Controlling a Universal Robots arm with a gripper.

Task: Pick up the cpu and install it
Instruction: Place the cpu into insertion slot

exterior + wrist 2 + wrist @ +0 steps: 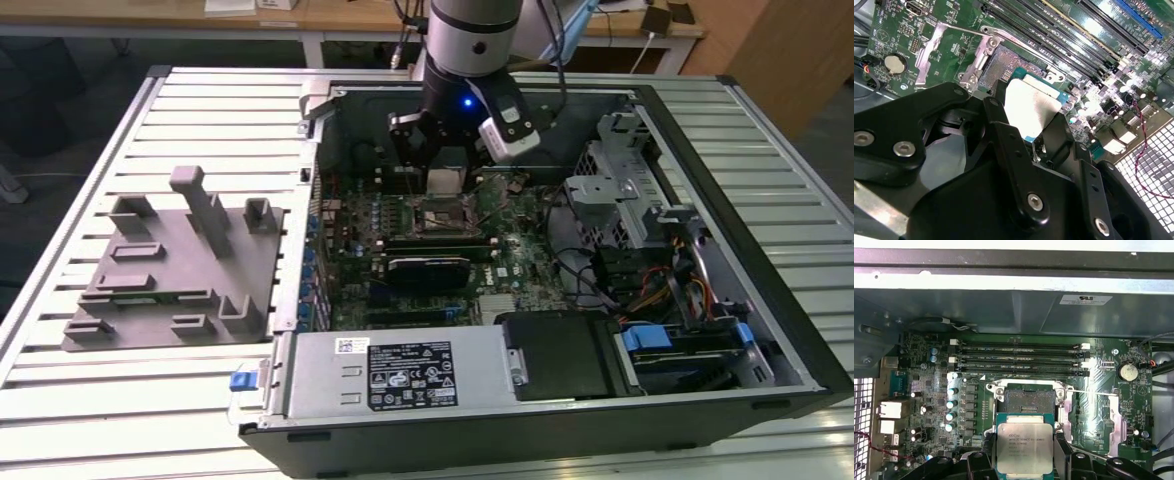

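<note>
Cpu (1024,447) hangs flat, silver lid up, pinched at two opposite edges between the fingers (1063,452) of the tool (446,182), apart from the motherboard (924,390). The open socket (1030,399) lies just beside it and lower, edges square with it, with the memory slots (1019,359) beyond. The arm (467,40) stands near upright, wrist pointing down into the computer case (387,385) on the worktop (200,110).

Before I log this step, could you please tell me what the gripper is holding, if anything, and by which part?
The gripper holds the cpu, clamped by two opposite side edges, near the open socket.
</note>
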